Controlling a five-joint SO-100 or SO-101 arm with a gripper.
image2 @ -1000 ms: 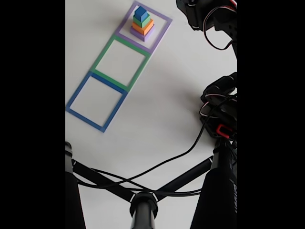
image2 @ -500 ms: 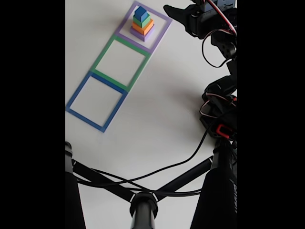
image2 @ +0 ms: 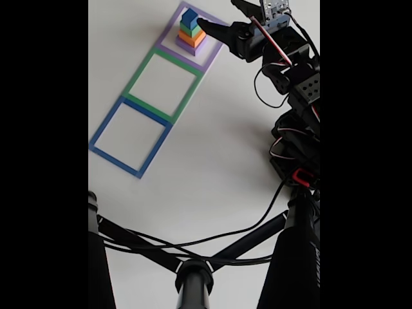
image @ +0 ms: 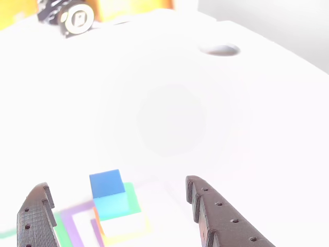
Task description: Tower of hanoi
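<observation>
Between the two dark, perforated fingers of the black claw (image: 121,213), the stack of matte cubes is showing in the other view. The claw is standing released, with its jaws wide apart, and it is grasping nothing; each finger is sitting clear of the stack, one on each side. The small blue cube (image: 107,183) is lying on top, the wider green cube (image: 119,205) is lying under it, and below them an orange cube (image: 123,234) is showing, much washed out by the bright light (its edges are hard to follow).

In the fixed view, the claw (image2: 217,18) is reaching from the right to the stack, with one fingertip just beside the blue cube (image2: 189,18). The stack is standing on the white table (image2: 212,148) inside the purple square strip outline (image2: 215,48), with the purple cube (image2: 196,46) at the bottom. The green square strip outline (image2: 137,76) and the blue square strip outline (image2: 105,126) are lying next in the row, touching each other. Black cables (image2: 219,235) and black stand legs (image2: 193,273) are crossing the lower part of this view.
</observation>
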